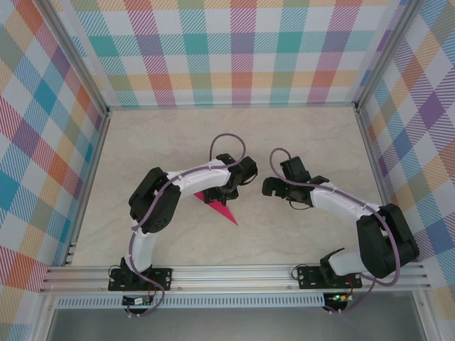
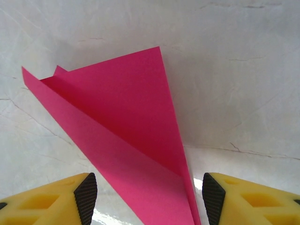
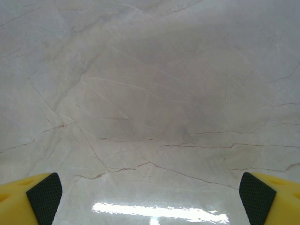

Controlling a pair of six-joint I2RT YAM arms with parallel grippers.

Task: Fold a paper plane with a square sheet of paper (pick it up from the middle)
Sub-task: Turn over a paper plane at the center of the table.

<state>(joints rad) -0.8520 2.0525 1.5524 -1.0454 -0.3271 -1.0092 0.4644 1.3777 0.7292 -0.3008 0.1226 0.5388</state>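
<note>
The magenta-pink sheet of paper (image 2: pixel 126 122) is folded into a narrow pointed dart shape with layered flaps and lies on the marble table. In the top view the paper (image 1: pixel 222 209) pokes out from under the left arm, its tip toward the near edge. My left gripper (image 2: pixel 150 199) hovers right over it, jaws apart on either side, and its black pads (image 2: pixel 86 197) are clear of the paper. In the top view the left gripper (image 1: pixel 232 187) is at the paper's far end. My right gripper (image 1: pixel 274 187) stands wide open over bare table (image 3: pixel 150 117), a short way right of the paper.
The marble tabletop (image 1: pixel 234 135) is ringed by checked walls (image 1: pixel 234 50) with metal rails along the sides and the near edge (image 1: pixel 234 273). The two arms' wrists come close together near the table's middle.
</note>
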